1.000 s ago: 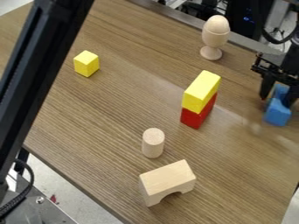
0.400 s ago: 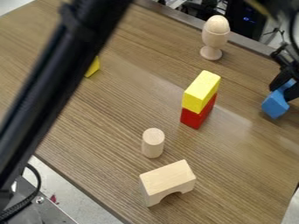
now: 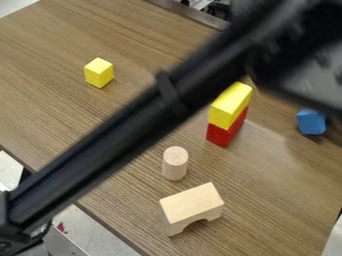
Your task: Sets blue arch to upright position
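shift: the robot arm (image 3: 120, 137) has been swung further across the view, and the yellow cube (image 3: 99, 73), partly covered a moment ago, has been laid bare again. the visible blue end of the blue arch (image 3: 311, 122) is now seen at a squarer angle than the earlier slant.
grip: how far it is opened, and whether anything is held in it, cannot be told.
blue arch: found near the right edge of the view, beyond the yellow block (image 3: 230, 105), with its upper part covered by the arm. whether it is fully upright or borne by the table (image 3: 267, 185) cannot be told.
handling: a light, stiff piece is to be expected, probably painted wood, hardly fragile; a little slip may be met on its smooth faces.
hold: best taken across two opposite flat faces, near the middle, so that twisting is avoided while it is being stood up.
stack: the yellow block is borne by the red block (image 3: 224, 135), and could be toppled by a careless sweep.
plain wood: the wooden cylinder (image 3: 175, 164) is stood on end, near the unpainted arch (image 3: 192, 205), whose cut-out is turned downward.
writing: none can be made out on the blocks.
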`<state>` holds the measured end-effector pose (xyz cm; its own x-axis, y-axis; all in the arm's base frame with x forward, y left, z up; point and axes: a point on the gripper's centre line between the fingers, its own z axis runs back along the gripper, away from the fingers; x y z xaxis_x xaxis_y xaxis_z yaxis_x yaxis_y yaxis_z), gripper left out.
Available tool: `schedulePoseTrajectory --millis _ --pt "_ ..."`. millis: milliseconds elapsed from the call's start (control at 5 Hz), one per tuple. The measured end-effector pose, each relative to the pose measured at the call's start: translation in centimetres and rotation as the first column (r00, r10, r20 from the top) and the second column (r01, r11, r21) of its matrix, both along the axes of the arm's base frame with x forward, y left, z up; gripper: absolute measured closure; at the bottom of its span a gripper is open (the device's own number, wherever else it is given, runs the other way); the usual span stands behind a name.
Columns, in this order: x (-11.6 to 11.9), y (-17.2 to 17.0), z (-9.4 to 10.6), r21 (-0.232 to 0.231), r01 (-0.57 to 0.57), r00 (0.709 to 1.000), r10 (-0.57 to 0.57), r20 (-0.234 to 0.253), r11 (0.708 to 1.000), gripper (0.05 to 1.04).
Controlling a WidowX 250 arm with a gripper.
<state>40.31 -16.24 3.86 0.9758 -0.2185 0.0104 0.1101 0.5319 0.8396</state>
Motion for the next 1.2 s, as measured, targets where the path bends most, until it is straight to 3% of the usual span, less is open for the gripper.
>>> schedulePoseTrajectory --millis 200,400,600,800,1000,1200 --pt "-0.01 0.09 -0.18 0.086 -0.008 1.0 0.005 0.029 0.996 0.837" --pt "-0.05 0.14 -0.22 0.09 -0.019 0.999 0.017 0.028 0.996 0.787" --pt "-0.18 0.4 -0.55 0.015 -0.076 0.997 0.076 -0.003 0.997 0.516" --pt "-0.28 0.31 -0.84 -0.095 -0.13 0.99 0.124 -0.073 0.987 0.224" --pt "-0.51 -0.26 -0.66 -0.286 -0.186 0.975 0.141 -0.173 0.94 0.092" --pt "-0.41 -0.14 -0.66 -0.393 -0.226 0.965 0.15 -0.215 0.891 0.092"
